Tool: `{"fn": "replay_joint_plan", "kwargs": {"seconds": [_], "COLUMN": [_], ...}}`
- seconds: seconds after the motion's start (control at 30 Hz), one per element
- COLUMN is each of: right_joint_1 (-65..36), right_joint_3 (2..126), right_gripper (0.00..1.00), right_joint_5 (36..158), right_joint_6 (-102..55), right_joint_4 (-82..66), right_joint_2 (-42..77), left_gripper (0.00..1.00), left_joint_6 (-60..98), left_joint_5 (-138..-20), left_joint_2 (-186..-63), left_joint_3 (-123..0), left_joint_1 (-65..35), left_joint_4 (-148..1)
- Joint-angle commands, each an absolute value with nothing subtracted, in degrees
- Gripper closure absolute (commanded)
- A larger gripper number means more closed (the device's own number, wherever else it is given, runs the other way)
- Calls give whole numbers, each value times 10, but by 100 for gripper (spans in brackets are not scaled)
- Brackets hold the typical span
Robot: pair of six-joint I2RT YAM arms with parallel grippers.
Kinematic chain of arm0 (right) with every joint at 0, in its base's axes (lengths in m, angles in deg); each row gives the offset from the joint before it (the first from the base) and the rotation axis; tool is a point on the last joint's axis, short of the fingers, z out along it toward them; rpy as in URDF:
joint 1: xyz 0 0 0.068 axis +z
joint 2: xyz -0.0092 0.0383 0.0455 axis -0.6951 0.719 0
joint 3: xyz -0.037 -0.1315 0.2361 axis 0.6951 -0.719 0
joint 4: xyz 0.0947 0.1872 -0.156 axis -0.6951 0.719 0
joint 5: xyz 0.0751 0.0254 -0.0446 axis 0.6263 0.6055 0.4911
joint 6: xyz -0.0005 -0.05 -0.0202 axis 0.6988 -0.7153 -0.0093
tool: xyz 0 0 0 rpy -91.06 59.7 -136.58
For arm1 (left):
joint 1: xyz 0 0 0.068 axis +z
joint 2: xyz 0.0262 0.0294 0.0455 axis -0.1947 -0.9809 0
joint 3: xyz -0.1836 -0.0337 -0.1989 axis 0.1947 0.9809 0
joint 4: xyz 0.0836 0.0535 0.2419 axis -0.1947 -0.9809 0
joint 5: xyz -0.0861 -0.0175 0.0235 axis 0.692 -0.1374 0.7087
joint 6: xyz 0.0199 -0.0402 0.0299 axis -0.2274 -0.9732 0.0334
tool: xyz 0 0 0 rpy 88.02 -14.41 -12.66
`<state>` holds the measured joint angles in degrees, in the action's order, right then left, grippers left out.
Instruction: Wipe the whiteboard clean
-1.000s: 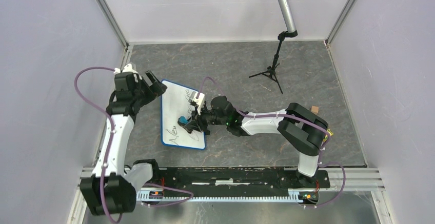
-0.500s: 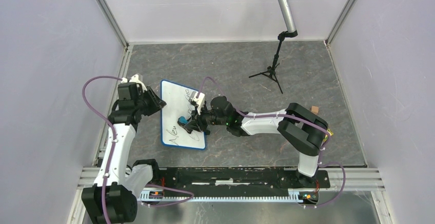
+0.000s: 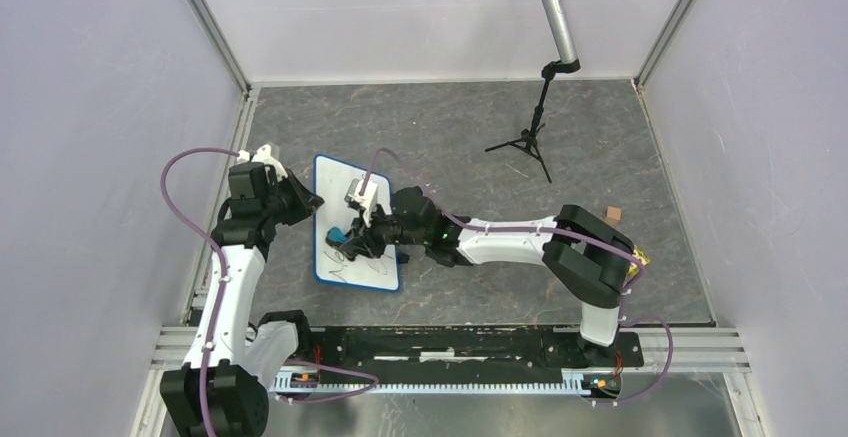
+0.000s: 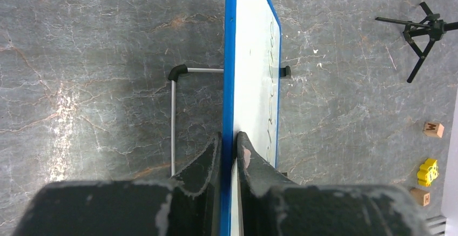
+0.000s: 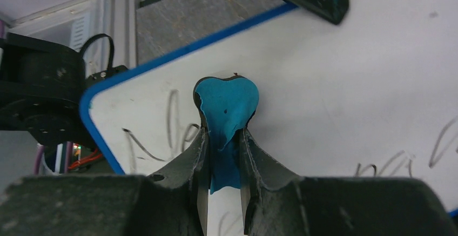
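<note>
Our R gripper (image 5: 222,139) pinches the blue eraser (image 5: 227,103), pressed on the whiteboard (image 5: 345,79) face right beneath. Ink runs along the board's long axis twd near end. L gripper (image 4: 229,141) clamps its far-left rim on the counter (image 4: 81,58).

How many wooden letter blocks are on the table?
2. The upper block sits near the right edge of the left wrist view, above a yellow toy. The lower block lies just below that toy. Others may be hidden outside that view.

Whiteboard (image 3: 336,189) white, blue rim, black scribbles; eraser (image 5: 226,106) teal-blue; table (image 3: 600,147) grey marbled
</note>
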<state>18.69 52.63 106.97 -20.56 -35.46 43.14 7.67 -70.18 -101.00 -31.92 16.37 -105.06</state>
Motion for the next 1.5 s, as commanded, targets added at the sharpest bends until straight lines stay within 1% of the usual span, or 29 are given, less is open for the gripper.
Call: {"fn": "replay_joint_plan", "kwargs": {"seconds": [0.0,0.17,0.3,0.5,0.63,0.8,0.93,1.13,1.37,1.47], "right_joint_1": [236,230,208,194,213,271,312,306,240,237], "right_joint_3": [563,540,479,459,490,575,596,532,412,408], "right_gripper": [95,95,95,95,95,95,95,95,96,96], "right_joint_5": [1095,1090,1069,993,1014,1002,981,923,944,918], "right_joint_6": [-203,-170,-138,-173,-197,-222,-248,-257,-179,-188], "right_joint_4": [-371,-408,-441,-355,-330,-279,-257,-270,-340,-315], "right_joint_2": [437,447,446,441,423,436,444,438,433,421], "left_gripper": [98,98,98,98,98,98,98,98,98,98], "left_joint_6": [94,94,94,92,90,89,88,87,86,86], "left_joint_5": [-680,-683,-690,-703,-703,-701,-704,-703,-705,-704], "left_joint_2": [-1001,-1002,-1001,-988,-986,-988,-984,-985,-985,-984], "left_joint_3": [-308,-309,-308,-308,-309,-308,-309,-308,-308,-308], "left_joint_1": [155,155,155,155,155,155,155,154,154,154], "left_joint_4": [-1037,-1037,-1037,-1040,-1042,-1041,-1041,-1041,-1041,-1041]}}
